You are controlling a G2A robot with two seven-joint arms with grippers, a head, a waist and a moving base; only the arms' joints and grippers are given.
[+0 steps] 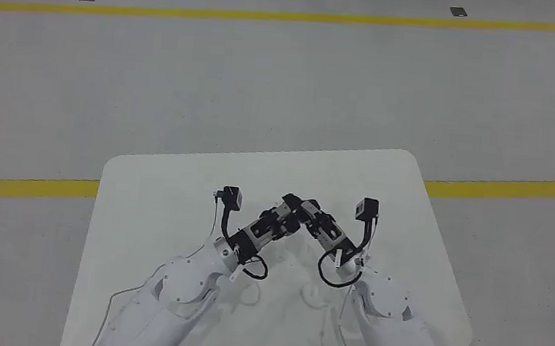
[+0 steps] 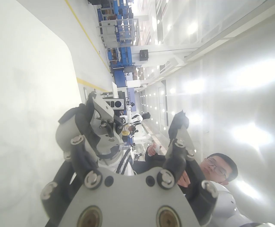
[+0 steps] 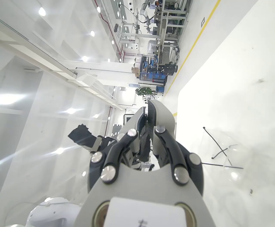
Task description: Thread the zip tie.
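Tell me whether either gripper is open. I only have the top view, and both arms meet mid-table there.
Observer: The left gripper is wide open in its wrist view.
Operator: And the other one?
Observer: The right gripper has its fingers closed together. I cannot tell whether they pinch anything.
Operator: Where are the ties? I can't find them from above.
Observer: Black zip ties lie loose on the table off to one side of the right gripper, two of them crossed.

Zip tie (image 3: 214, 141) ends blurred; anything between right tool (image 3: 147, 111) pads untellable.
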